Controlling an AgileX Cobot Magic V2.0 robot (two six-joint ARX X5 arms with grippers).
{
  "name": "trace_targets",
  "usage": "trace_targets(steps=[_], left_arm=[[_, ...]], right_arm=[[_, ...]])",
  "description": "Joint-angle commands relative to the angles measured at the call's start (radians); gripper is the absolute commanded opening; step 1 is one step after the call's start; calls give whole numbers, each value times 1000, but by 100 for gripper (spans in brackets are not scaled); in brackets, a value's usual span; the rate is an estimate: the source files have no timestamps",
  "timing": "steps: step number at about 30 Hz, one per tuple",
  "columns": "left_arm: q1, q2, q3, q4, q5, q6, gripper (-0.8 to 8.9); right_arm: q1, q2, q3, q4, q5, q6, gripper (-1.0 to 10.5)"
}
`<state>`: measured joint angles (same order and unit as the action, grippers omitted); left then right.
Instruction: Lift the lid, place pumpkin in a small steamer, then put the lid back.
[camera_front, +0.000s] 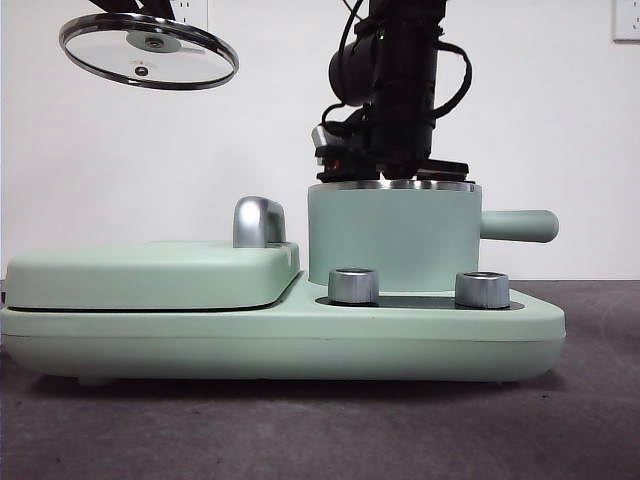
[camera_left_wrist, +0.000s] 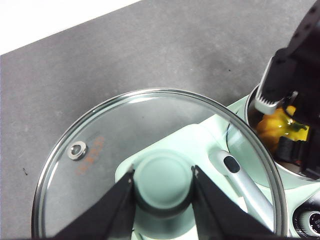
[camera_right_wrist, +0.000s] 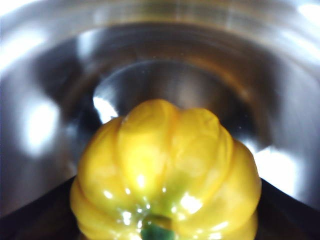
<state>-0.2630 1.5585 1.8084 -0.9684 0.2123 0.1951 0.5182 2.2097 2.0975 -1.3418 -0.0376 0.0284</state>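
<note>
While the left gripper (camera_left_wrist: 162, 187) hangs clamped on the mint-green knob of the lid (camera_front: 148, 50), that glass disc sits tilted in the upper left of the front frame, high above the flat griddle cover (camera_front: 150, 275) and well apart from the small steamer (camera_front: 392, 235). Right gripper (camera_front: 400, 165) drops from the top centre of the front frame straight into the steamer's chrome mouth; its jaws clench the pumpkin (camera_right_wrist: 165, 175), which fills the lower middle of the right wrist frame, green stem toward the camera, shiny steel pot wall all round. Cannot tell if the pumpkin touches the pot floor. In the left wrist frame the pumpkin (camera_left_wrist: 277, 127) shows yellow at the right edge inside the steamer (camera_left_wrist: 240, 107) rim, partly hidden by the dark right arm. Chrome handle (camera_front: 259, 221) of the griddle cover stands just left of the steamer; two chrome knobs (camera_front: 353, 285) sit on the appliance base (camera_front: 280, 345) in front of it. Grey table (camera_front: 320, 430) below.
</note>
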Motion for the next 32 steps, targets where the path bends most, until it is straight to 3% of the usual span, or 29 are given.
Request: trace_targets(steps=[1,5,13,18,23,25,32], left_arm=[[-1,-2,34,24,6,10,15],[-1,-2,34,24,6,10,15],[-1,-2,34,24,6,10,15],[-1,-2,34,21,6,5,15],[-5,-2,34,19,42,5,15],[-8,-2,34,22,81,5,15],[-100,7,34,29,80,-2,15]], right_arm=[[10,27,27,-32,2,-11,283],[10,27,27,-27,2,-3,456],[9,24,108,-73,12,-2,561],[10,-50,187,-82,12,19,561],[10,-308,67,-83,4,39,560],[16,-451,-37,-82,-19,39,560],[89,-945,-465,-82,-23,39,559]])
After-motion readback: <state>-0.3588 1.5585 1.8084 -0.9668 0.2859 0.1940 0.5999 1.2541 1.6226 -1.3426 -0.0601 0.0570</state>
